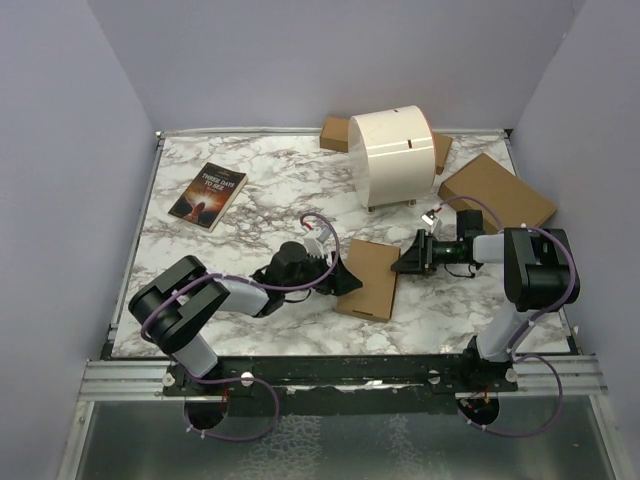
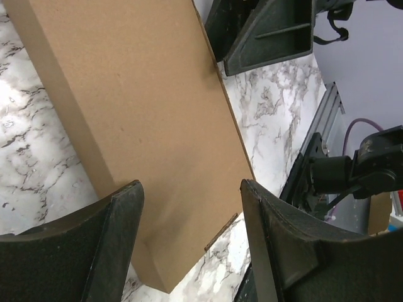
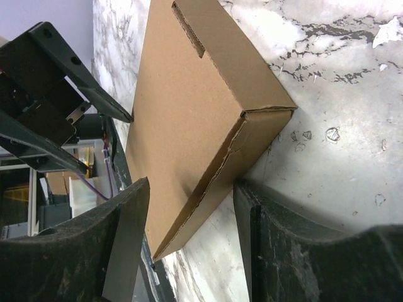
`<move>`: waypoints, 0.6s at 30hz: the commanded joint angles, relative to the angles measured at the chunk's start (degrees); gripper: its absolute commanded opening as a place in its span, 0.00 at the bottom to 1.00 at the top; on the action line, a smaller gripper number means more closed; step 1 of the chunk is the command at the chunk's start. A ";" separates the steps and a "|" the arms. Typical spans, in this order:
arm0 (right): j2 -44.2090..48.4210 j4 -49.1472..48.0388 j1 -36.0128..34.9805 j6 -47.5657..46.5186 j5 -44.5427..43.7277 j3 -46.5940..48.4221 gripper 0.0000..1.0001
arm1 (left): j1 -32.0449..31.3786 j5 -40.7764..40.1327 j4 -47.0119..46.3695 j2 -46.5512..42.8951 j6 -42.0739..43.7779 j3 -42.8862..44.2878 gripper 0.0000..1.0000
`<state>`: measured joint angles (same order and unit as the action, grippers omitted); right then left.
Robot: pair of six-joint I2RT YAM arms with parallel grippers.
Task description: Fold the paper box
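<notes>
Left gripper point(image 2: 190, 185): black fingers spread, clamping nothing. It lies low on the table point(image 1: 262, 212), pointing right at the left long edge of the paper box point(image 1: 368, 280). In the wrist view the near left corner of the box sits beyond the gap between the fingers.

Right gripper point(image 3: 190, 184): fingers also apart, facing left at the far right corner of the box. A thin side wall sits between them. Can't tell whether the pads touch it.

Box: lies flat between the two grippers, near the middle of the table and slightly right. It is folded to a thin rectangular slab. Long axis runs near to far, with the near end swung a little left. Plain brown cardboard, matte, with a narrow slot point(image 3: 189, 28) cut in the top face and a seam open at the corner.

Table: white marble pattern with grey veins.

Far left: a dark-covered book point(image 1: 207, 195), well apart. Far centre: a white curved roll point(image 1: 393, 158). Far right: a larger brown cardboard box point(image 1: 497, 190).
</notes>
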<state>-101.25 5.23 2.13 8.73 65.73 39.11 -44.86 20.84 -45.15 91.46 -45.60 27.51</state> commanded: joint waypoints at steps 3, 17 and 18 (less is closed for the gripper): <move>-1.72 1.39 -0.37 -2.12 -3.81 1.14 0.53 | -0.54 -5.40 -2.96 -0.34 -1.48 -1.40 0.66; -3.96 3.20 -0.42 -2.03 -4.50 3.72 0.46 | -0.41 -18.02 8.98 -12.13 1.62 -4.98 0.67; -3.69 3.20 -0.42 -2.13 -4.40 3.77 0.46 | -0.40 -17.92 8.49 -11.46 1.36 -5.10 0.66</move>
<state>-104.36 7.81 2.02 8.16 64.79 42.02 -45.12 6.37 -38.89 79.02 -44.49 23.53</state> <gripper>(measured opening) 0.462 0.675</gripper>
